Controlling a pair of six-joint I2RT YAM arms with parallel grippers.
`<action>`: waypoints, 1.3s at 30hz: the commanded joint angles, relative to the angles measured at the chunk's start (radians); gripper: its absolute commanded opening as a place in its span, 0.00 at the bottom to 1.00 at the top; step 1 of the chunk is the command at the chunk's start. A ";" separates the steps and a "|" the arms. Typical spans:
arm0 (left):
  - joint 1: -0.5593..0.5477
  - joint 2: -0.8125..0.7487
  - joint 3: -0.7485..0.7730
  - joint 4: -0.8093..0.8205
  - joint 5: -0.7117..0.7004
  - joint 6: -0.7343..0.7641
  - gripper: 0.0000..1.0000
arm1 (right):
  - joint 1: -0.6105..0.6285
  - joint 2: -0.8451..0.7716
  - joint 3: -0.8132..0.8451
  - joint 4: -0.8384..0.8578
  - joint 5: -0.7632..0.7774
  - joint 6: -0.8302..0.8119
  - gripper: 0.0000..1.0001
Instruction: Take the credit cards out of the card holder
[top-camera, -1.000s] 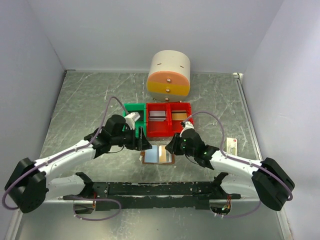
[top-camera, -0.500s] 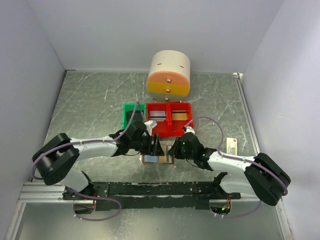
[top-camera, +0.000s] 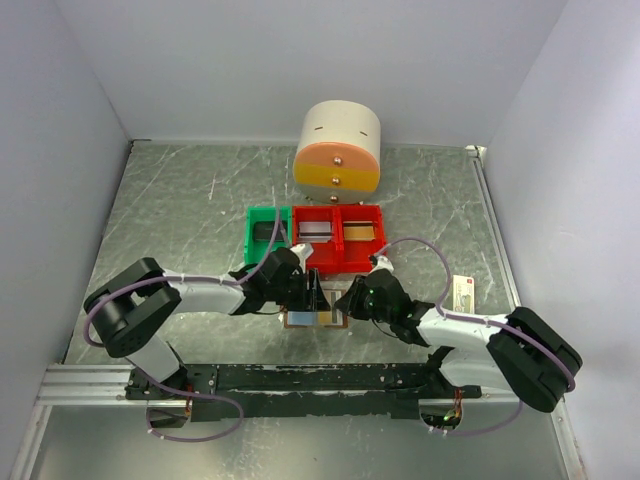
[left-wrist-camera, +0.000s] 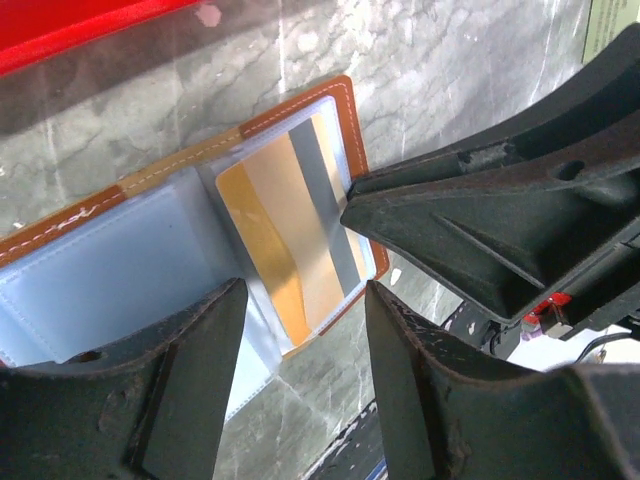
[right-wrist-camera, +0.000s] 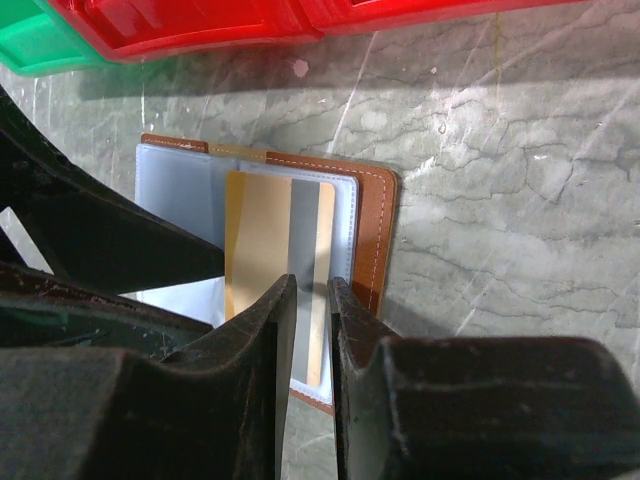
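Your card holder (top-camera: 315, 320) lies open at 6 o'clock from the red bin (top-camera: 338, 210). The right gripper (right-wrist-camera: 312, 292) seemingly steadies its 3 o'clock edge, jaws nearly together, grip unclear. The left gripper (left-wrist-camera: 302, 300), jaws apart, straddles the gold card (left-wrist-camera: 285, 240), likely to pinch it.

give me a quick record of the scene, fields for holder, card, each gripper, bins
card holder: lying open flat, between the two grippers
credit card: gold with a grey stripe, under the clear pocket on the right arm's side
left gripper: jaws open, over the holder, nothing between them
right gripper: jaws a narrow gap apart, at the card's right side
bins: red bin and green bin just behind the holder
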 joint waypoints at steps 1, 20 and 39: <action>-0.008 0.011 -0.049 0.074 -0.077 -0.052 0.61 | -0.004 0.033 -0.047 -0.088 0.025 -0.003 0.20; -0.009 0.025 -0.153 0.317 -0.048 -0.172 0.20 | -0.004 0.061 -0.046 -0.071 0.004 -0.003 0.20; -0.010 -0.090 -0.140 0.049 -0.121 -0.089 0.07 | -0.009 0.016 0.068 -0.121 -0.057 -0.071 0.22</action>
